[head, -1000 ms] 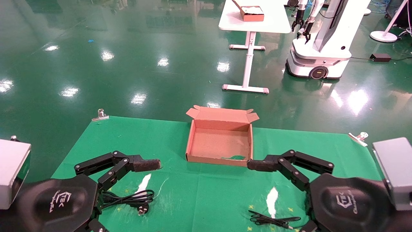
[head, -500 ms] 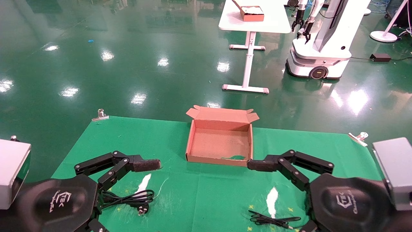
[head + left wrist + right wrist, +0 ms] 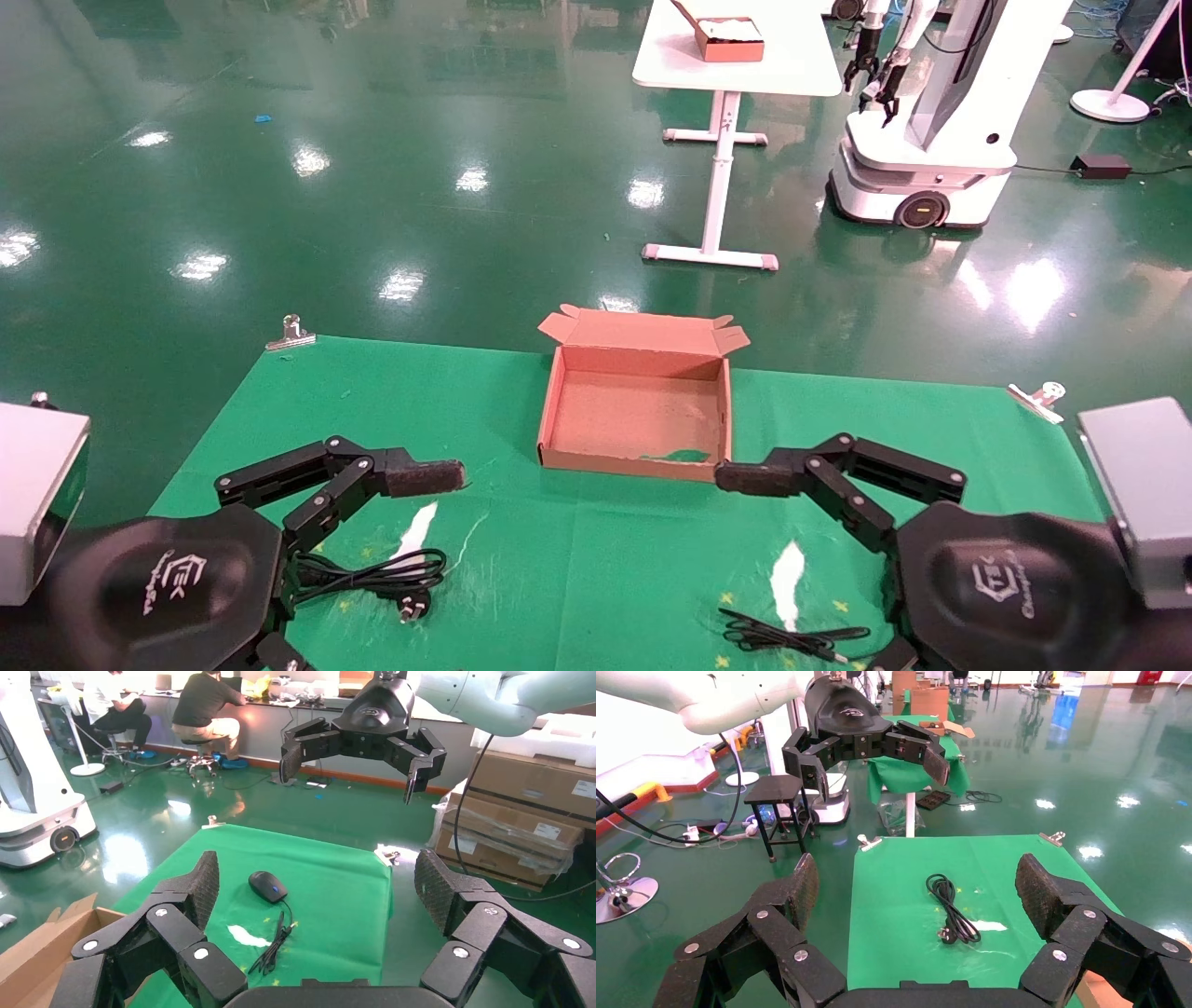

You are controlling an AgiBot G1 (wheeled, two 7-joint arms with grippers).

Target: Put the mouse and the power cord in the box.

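The open brown cardboard box (image 3: 638, 410) sits at the middle of the far side of the green cloth, with nothing inside. The coiled black power cord (image 3: 372, 578) lies near the front left, beneath my left gripper (image 3: 320, 892), which hovers open and holds nothing. In the right wrist view the power cord (image 3: 953, 910) is in full sight. The black mouse (image 3: 268, 886) with its bundled cable (image 3: 274, 948) lies at the front right below my right gripper (image 3: 921, 892), also open with nothing in it. In the head view only the cable (image 3: 782, 638) shows; the mouse is hidden there.
Metal clips (image 3: 291, 333) (image 3: 1038, 399) pin the cloth's far corners. Small yellow marks (image 3: 416, 529) (image 3: 788, 570) lie on the cloth. Beyond the table stand a white table (image 3: 736, 56) with a small box and another robot (image 3: 922, 140).
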